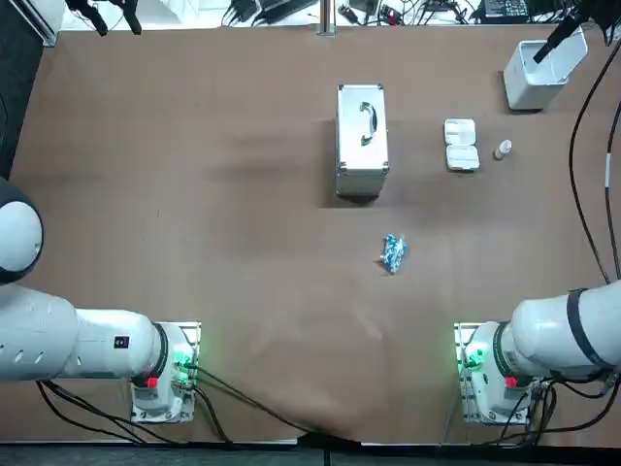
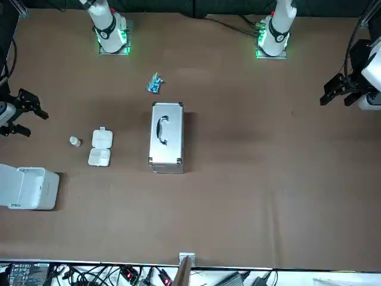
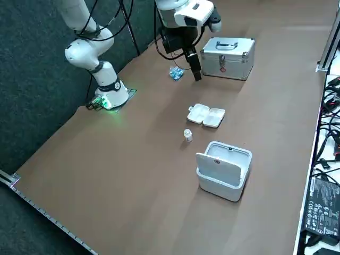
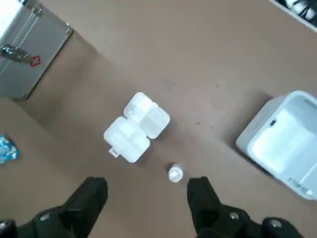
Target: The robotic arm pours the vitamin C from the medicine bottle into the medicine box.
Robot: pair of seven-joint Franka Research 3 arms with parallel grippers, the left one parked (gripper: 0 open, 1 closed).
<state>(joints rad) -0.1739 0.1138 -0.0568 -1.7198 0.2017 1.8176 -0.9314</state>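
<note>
The small white medicine bottle [image 1: 503, 149] stands upright on the brown table, just right of the open white medicine box [image 1: 461, 145]. In the right wrist view the bottle [image 4: 175, 173] lies a little beyond the gap between my fingers, closer to the right one, with the medicine box [image 4: 136, 134] beside it. My right gripper [image 4: 147, 194] is open, empty and well above the table. It shows at the far right in the top view [image 1: 549, 49], at the left edge in the front view [image 2: 33, 121], and raised in the right side view [image 3: 195, 71], away from the bottle [image 3: 187, 135].
A white open-lidded bin [image 1: 539, 73] stands at the back right, beyond the bottle. A silver case [image 1: 362, 141] with a handle sits mid-table, left of the medicine box. A blue packet [image 1: 392, 253] lies nearer the arm bases. Cables run along the right table edge.
</note>
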